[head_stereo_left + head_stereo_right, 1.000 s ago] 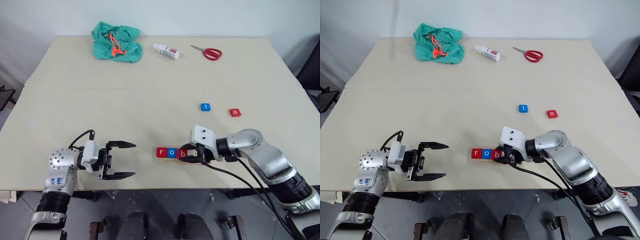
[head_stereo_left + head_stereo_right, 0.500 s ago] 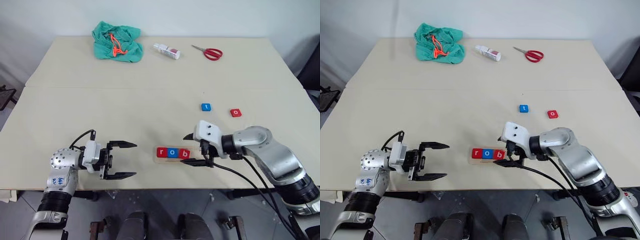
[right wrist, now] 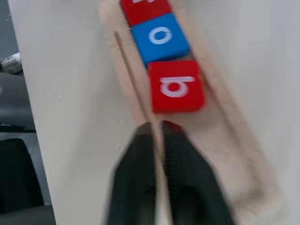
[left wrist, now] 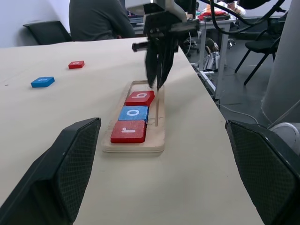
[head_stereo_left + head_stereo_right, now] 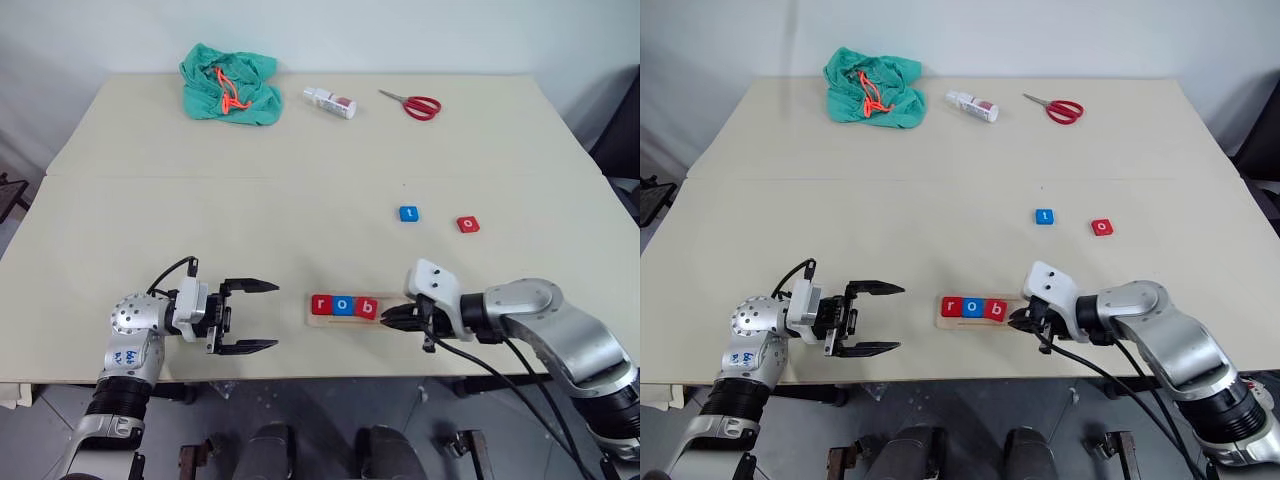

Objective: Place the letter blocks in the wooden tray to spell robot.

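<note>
Wooden tray (image 5: 352,311) near the tabletop's (image 5: 300,220) front edge holds flat square blocks r, o, b (image 5: 366,308). Right gripper (image 5: 392,317), jaws clenched and empty, hovers over the tray's bare end; left gripper (image 5: 262,316) stands released. Blue t (image 5: 408,213) and red o (image 5: 467,224) lie apart; the o should be fetched next and seated flush beside b.

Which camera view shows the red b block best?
The right wrist view: the red b block sits close up with its white letter plain, just past the shut right gripper. The left wrist view shows it third in the wooden tray, at a slant. The two head views show it small, from above.
</note>
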Action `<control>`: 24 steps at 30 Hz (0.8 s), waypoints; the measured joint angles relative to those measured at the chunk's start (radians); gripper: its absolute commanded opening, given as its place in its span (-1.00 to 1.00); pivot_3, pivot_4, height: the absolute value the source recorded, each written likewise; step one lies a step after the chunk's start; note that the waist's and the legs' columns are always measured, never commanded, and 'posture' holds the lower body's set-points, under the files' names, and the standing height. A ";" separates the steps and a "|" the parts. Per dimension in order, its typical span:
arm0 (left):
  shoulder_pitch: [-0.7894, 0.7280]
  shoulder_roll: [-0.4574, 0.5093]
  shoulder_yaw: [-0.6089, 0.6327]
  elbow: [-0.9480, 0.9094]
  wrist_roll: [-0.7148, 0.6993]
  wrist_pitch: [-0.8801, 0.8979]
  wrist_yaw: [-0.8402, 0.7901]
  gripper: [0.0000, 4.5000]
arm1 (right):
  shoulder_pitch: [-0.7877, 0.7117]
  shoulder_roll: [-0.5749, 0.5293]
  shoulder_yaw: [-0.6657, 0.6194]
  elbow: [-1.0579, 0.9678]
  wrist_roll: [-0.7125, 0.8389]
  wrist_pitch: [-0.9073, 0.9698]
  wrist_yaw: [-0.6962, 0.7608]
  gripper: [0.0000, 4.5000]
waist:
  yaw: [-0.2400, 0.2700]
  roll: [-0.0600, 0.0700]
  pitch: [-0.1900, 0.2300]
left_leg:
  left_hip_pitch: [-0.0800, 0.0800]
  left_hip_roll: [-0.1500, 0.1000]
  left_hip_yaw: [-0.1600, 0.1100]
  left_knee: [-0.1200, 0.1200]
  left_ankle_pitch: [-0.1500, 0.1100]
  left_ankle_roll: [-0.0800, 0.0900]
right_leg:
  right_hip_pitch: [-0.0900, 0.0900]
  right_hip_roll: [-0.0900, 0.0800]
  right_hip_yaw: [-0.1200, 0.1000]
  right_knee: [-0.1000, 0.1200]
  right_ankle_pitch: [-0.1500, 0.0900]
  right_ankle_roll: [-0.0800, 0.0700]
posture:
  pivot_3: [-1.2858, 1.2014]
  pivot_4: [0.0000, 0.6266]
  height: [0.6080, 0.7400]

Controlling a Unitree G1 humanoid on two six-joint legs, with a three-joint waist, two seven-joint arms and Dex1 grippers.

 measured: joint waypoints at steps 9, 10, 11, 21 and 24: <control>0.038 0.001 -0.003 -0.096 0.004 0.018 0.010 1.00 | -0.039 0.034 0.046 0.023 -0.001 -0.010 -0.006 -0.99 | 0.001 0.000 0.000 | 0.000 0.000 -0.001 0.000 0.000 0.000 | 0.000 0.000 0.000 0.000 0.000 0.000 | 0.03 -0.52 1.00; 0.039 0.002 -0.003 -0.098 0.004 0.020 0.014 1.00 | -0.044 0.037 0.048 0.035 -0.002 -0.017 -0.007 -0.99 | 0.000 0.000 0.000 | 0.000 0.000 0.000 0.000 0.000 0.000 | 0.000 0.000 0.000 0.000 0.000 0.000 | 0.03 -0.52 1.00; 0.040 0.003 -0.002 -0.099 0.004 0.022 0.016 1.00 | -0.051 0.038 0.049 0.045 -0.007 -0.022 -0.008 -0.99 | 0.001 0.000 0.000 | 0.000 0.000 0.000 0.000 0.000 0.000 | 0.000 0.000 0.000 0.000 0.000 0.000 | 0.03 -0.52 1.00; 0.043 0.005 0.002 -0.100 0.006 0.022 0.028 1.00 | -0.081 0.043 0.052 0.096 -0.043 -0.065 -0.011 -0.99 | 0.000 0.000 0.000 | 0.000 0.000 0.000 0.000 0.000 0.000 | 0.000 0.000 0.000 0.000 0.000 0.000 | 0.03 -0.52 1.00; 0.043 0.005 0.002 -0.099 0.007 0.021 0.028 1.00 | -0.086 0.044 0.051 0.113 -0.047 -0.067 -0.013 -0.99 | 0.001 0.000 0.000 | 0.000 0.000 0.000 0.000 0.000 0.000 | 0.000 0.000 0.000 0.000 0.000 0.000 | 0.03 -0.52 1.00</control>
